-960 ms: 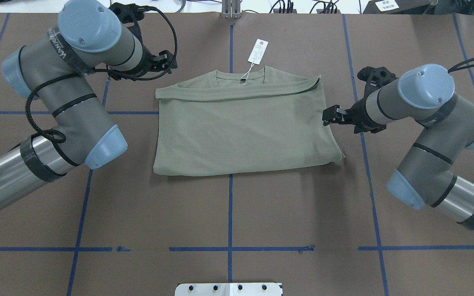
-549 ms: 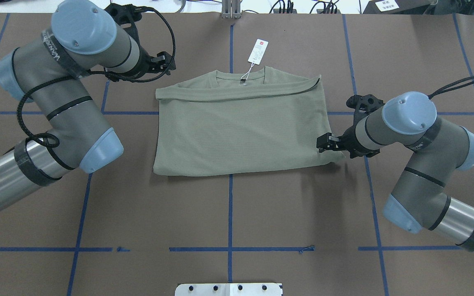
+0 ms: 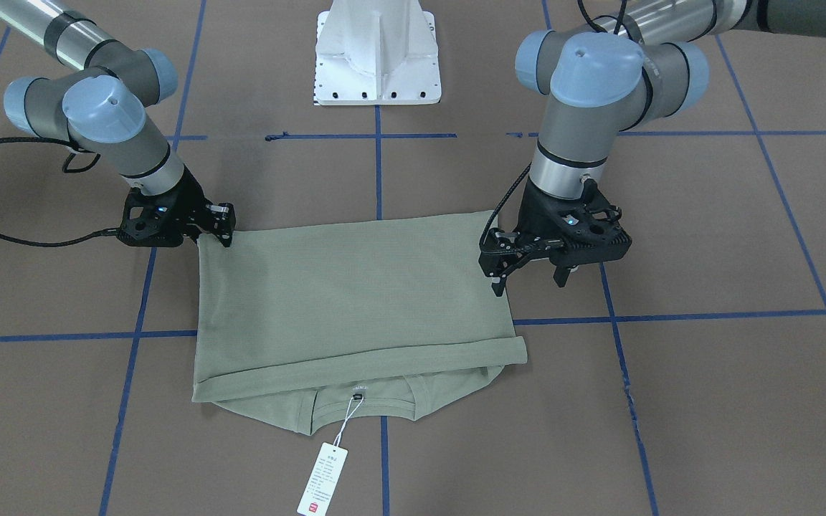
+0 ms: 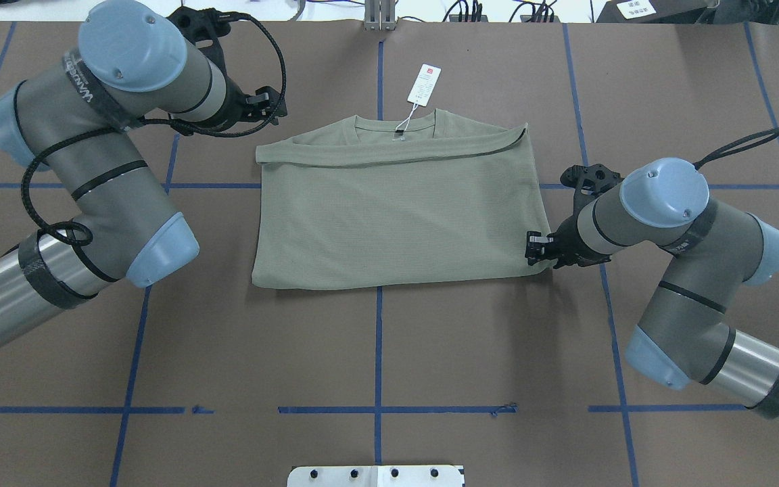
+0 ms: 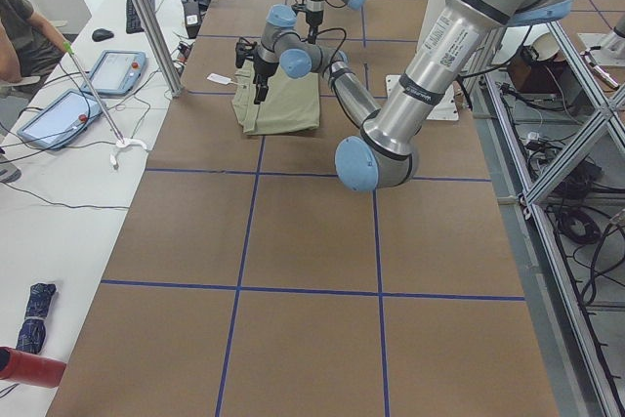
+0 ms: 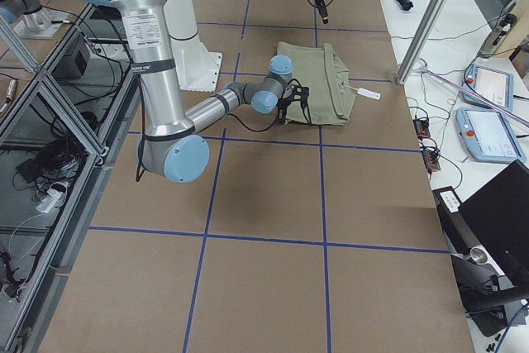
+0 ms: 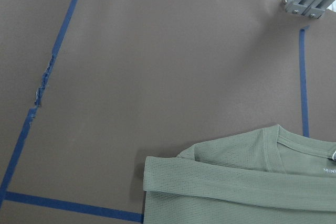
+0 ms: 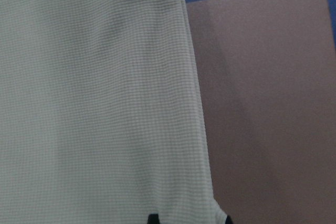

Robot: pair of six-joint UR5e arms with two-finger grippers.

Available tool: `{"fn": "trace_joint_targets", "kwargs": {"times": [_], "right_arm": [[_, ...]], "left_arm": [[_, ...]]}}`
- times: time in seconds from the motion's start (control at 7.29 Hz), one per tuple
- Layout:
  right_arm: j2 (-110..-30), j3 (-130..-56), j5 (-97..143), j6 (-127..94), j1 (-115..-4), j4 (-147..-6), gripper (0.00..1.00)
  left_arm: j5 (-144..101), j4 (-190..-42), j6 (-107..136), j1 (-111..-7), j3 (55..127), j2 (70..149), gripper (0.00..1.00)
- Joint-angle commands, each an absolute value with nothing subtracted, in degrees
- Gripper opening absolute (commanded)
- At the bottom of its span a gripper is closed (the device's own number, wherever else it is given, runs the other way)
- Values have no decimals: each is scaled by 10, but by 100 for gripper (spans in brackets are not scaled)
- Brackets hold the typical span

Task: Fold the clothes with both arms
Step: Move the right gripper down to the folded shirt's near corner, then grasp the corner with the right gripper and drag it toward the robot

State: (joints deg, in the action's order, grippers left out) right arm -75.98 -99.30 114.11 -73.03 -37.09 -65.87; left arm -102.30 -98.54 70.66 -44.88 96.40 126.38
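Observation:
The sage-green shirt (image 4: pixel 389 210) lies folded into a rectangle on the brown table, a sleeve band across its chest and its white hang tag (image 4: pixel 425 84) beyond the collar. My left gripper (image 4: pixel 273 107) hovers open just off the shirt's far left corner; the front view shows the left gripper (image 3: pixel 528 281) raised with its fingers spread. My right gripper (image 4: pixel 531 248) sits low at the shirt's near right corner, seen also as the right gripper (image 3: pixel 225 229) against the fabric edge. In the right wrist view the shirt (image 8: pixel 94 103) fills the left part of the frame, its corner between two dark fingertips (image 8: pixel 152 217) that stand apart.
The white pedestal base (image 3: pixel 377 54) stands at the robot's side of the table. Blue tape lines (image 4: pixel 377 352) grid the brown surface. In the exterior left view a person (image 5: pixel 20 36) sits at a side table with tablets (image 5: pixel 117 70) beyond a metal post.
My right gripper has moved along the shirt's right edge toward the robot, from mid-edge down to the near corner. The left arm has shifted only slightly.

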Motion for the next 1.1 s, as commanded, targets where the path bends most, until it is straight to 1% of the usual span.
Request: {"fn": "trace_joint_targets", "kwargs": {"times": [0.0,0.14,0.41,0.55,0.69,0.82,0.96], "right_arm": [[-766,-998,1163,-729,-373,-656,0],[-779,-1010,1164,-728,-374,-653,0],[-855,-1109,1234,-731,-361,-656,0],[-896,-1165,1263,-736,-333,-656,0],[-942,-1213,1267,-737,-278,-656,0],[-992,-1249,1267,-737,-221,-648,0],[-1001,-1254,1275,-737,-184,-640,0]], "left_arm": [[-1023,-988,705,-448,963,1262,100],[-1023,-989,705,-447,963,1262,100],[-1023,-989,704,-447,963,1262,100],[-1022,-988,704,-447,962,1262,100],[-1021,-988,704,-447,963,1261,100],[-1020,-988,704,-446,962,1261,100],[-1019,-987,704,-446,964,1259,100]]}}
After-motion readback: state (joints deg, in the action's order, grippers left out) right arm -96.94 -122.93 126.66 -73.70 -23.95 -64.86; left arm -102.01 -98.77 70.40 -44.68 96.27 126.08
